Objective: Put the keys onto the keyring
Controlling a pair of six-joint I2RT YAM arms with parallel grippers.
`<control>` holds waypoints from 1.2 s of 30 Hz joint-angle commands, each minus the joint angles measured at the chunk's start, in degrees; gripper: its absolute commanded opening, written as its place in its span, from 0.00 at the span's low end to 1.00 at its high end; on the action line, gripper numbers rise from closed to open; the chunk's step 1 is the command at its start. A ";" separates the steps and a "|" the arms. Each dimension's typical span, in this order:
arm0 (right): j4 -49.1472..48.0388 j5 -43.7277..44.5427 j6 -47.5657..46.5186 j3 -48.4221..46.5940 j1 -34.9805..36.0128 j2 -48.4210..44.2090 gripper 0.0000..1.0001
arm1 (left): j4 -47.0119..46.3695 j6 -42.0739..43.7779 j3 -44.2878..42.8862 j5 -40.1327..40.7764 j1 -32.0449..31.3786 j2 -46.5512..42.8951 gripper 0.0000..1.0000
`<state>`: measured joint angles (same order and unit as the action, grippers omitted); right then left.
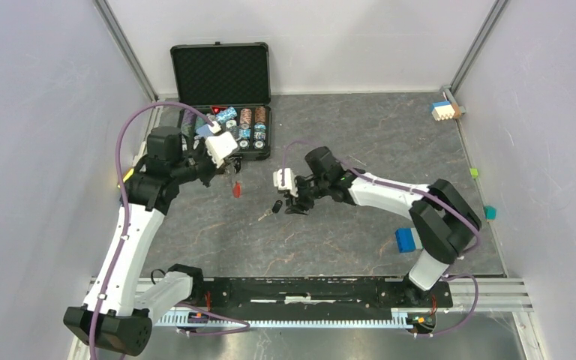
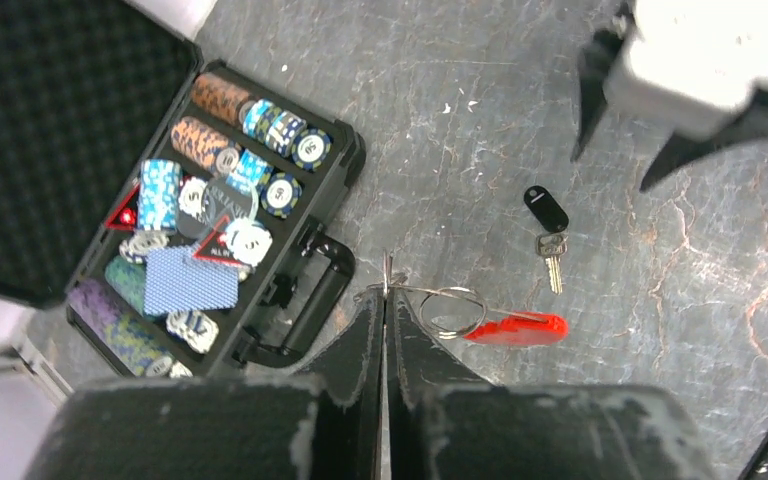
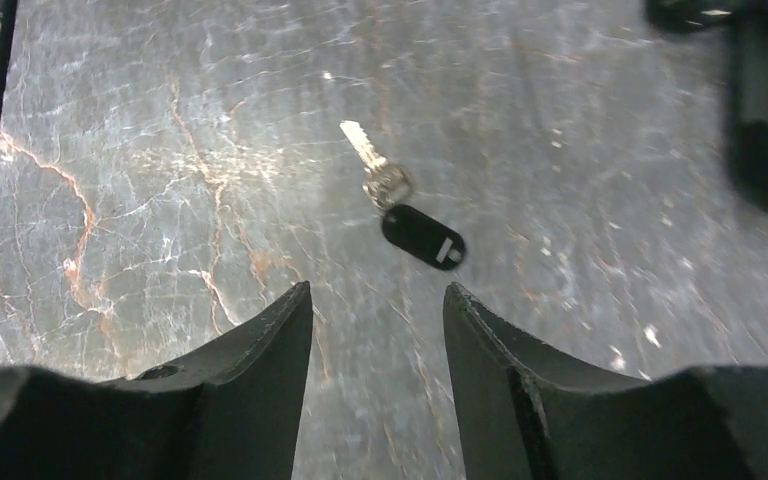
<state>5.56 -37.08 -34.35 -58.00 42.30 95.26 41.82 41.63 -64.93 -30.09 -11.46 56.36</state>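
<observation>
1 key [image 1: 276, 205] lies on the table [image 1: 330, 247] mid-frame, the keyring [image 1: 235, 188] just upper left of it, and the poker-chip case [image 1: 221, 75] higher still.

**Left gripper pinched shut, right gripper apart**

The left arm [image 1: 130, 225] rises from its base and bends inward, with the wrist turned downward. The left gripper [image 2: 385, 297] has its fingers pressed together, and they nip the thin chain of the keyring [image 2: 520, 328]. The right arm [image 1: 386, 191] reaches low toward the left. The right gripper [image 3: 378, 292] points down with a clear gap between its fingers and holds nothing.
</observation>
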 commanded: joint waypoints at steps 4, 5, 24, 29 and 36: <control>2.87 2.51 -11.22 -7.49 5.02 9.17 0.56 | -6.22 -12.70 1.71 -1.93 4.32 -1.40 0.02; 3.88 2.72 -12.24 -8.81 5.55 10.30 0.56 | -6.31 -13.54 1.73 -2.54 5.04 -1.21 0.02; 6.00 4.38 -12.24 -14.75 7.52 17.67 0.43 | -10.78 -21.40 2.11 -3.28 8.02 0.63 0.02; 5.29 5.32 -10.94 -15.88 7.70 18.82 0.41 | -10.53 -21.15 2.24 -4.35 7.97 0.84 0.02; 6.01 5.94 -10.56 -17.24 7.84 19.96 0.35 | -10.44 -21.41 2.61 -5.51 8.02 0.58 0.02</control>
<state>11.70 -31.59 -45.12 -72.84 49.78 114.48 34.06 22.46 -61.14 -33.41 -3.81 57.41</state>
